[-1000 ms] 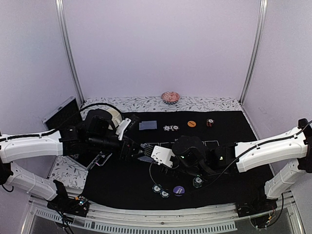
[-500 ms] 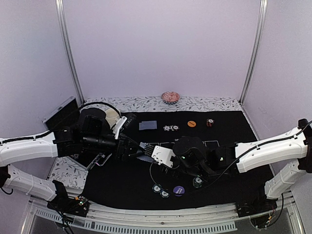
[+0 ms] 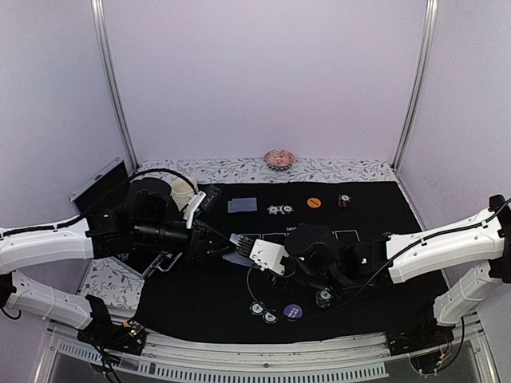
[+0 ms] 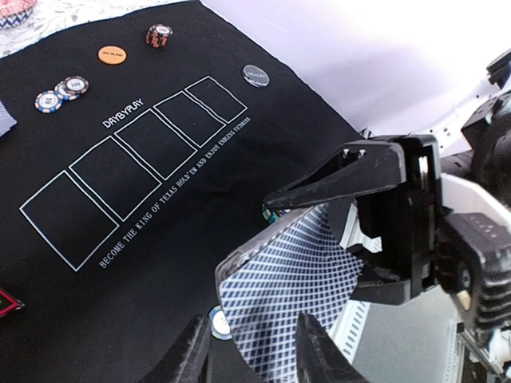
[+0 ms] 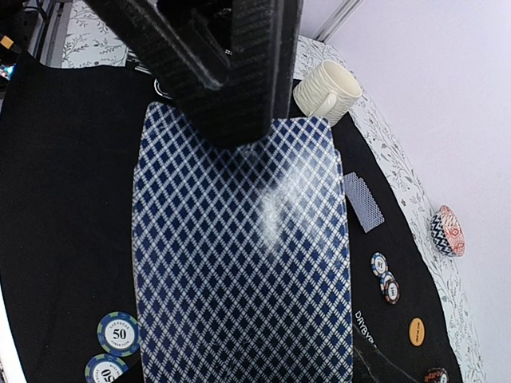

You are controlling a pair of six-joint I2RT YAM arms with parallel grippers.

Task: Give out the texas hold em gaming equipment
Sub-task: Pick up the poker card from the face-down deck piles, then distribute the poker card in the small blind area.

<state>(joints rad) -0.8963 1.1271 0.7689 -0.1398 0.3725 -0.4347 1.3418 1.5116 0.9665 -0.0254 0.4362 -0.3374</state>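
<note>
Card point(image 4: 283, 299) pinched in right tool point(image 4: 307, 231), lower edge between fingers point(image 4: 315, 355) of left tool point(image 4: 251, 347), grip unclear

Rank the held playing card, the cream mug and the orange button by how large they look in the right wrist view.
1. held playing card, filling most of the frame because it sits right at the lens.
2. cream mug.
3. orange button, far off on the mat.

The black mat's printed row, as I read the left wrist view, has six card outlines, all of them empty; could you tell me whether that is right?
Not quite. The printed row on the black mat has five card outlines, not six. All of them are empty, as the left wrist view shows.
</note>
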